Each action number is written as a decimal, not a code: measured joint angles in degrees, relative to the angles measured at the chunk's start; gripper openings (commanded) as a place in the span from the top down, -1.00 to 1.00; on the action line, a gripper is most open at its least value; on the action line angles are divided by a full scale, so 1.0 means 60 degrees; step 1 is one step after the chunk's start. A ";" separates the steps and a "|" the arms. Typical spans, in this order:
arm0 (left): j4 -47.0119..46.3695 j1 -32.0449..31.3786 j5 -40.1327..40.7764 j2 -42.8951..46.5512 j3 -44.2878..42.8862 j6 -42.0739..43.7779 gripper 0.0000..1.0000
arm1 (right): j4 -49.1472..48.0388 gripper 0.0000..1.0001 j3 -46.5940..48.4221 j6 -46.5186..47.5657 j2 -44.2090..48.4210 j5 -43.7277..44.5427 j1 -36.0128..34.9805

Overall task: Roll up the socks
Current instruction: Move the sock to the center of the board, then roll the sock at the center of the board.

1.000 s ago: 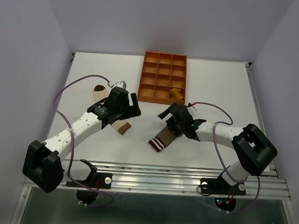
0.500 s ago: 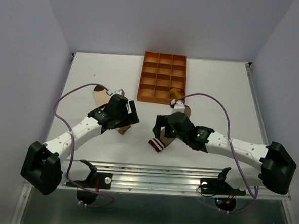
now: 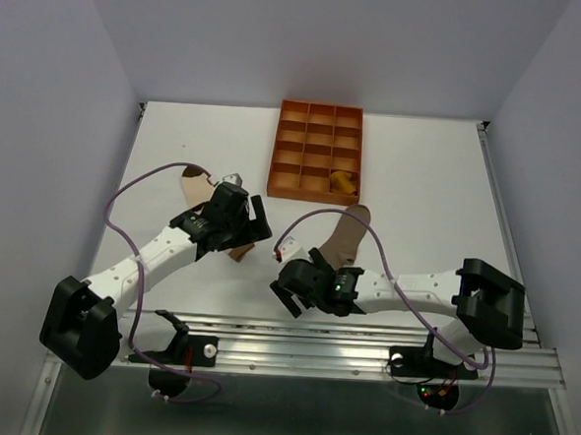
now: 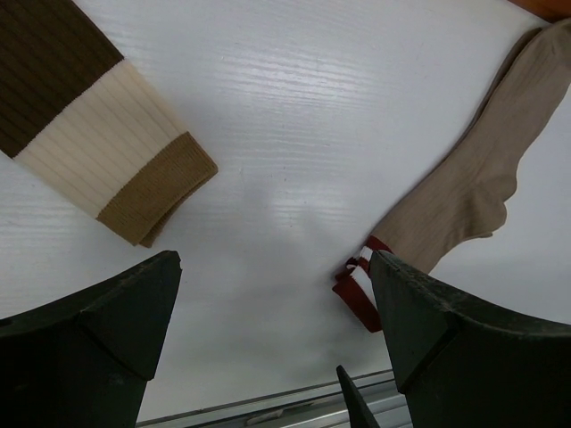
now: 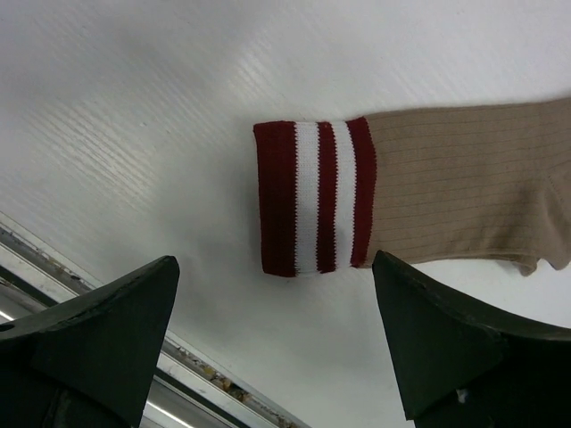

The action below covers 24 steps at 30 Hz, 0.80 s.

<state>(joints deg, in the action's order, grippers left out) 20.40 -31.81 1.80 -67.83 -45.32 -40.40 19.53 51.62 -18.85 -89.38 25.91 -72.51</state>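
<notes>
Socks lie in three places around me, and none of them is in my grasp. The fingers (image 5: pixel 98 330) of my right gripper (image 5: pixel 274 267) are spread wide, and between them, down on the white table (image 5: pixel 134 107), lies the dark red and white striped cuff (image 5: pixel 317 196) of the taupe sock (image 5: pixel 464 178). The fingers stand on either side of that cuff without closing on it; whether their tips touch the fabric I cannot tell. From above, my right gripper (image 3: pixel 282 281) sits low near the table's near edge and hides the cuff, while the rest of the taupe sock (image 3: pixel 343 239) runs flat away from it toward the far right, its toe ending just short of the orange tray (image 3: pixel 320 106). The metal rail (image 5: pixel 80 259) at the near edge shows just beyond my fingers. My left gripper (image 4: pixel 275 263) is also spread wide and holds nothing, with bare table between its fingers (image 4: pixel 89 330). To one side of it lies the cream sock (image 4: pixel 89 152), banded brown, cream and tan, its tan end pointing my way; the taupe sock (image 4: pixel 473 178) shows on the other side. From above, my left gripper (image 3: pixel 260 224) hangs over the middle of the cream sock (image 3: pixel 191 182), left of centre. Farther off, the mustard sock (image 3: pixel 344 181) sits bunched in the tray's near right compartment.
</notes>
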 measured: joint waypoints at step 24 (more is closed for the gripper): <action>-0.0084 0.0000 -0.0095 -0.0696 0.0076 0.0007 -0.98 | -0.0124 -0.01 0.0357 0.0725 -0.1188 0.0401 -0.0182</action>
<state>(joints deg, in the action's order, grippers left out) 19.90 -31.81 1.23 -72.01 -44.86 -40.36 18.79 53.76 -14.50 -96.51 28.32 -73.60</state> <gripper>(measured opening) 0.986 0.543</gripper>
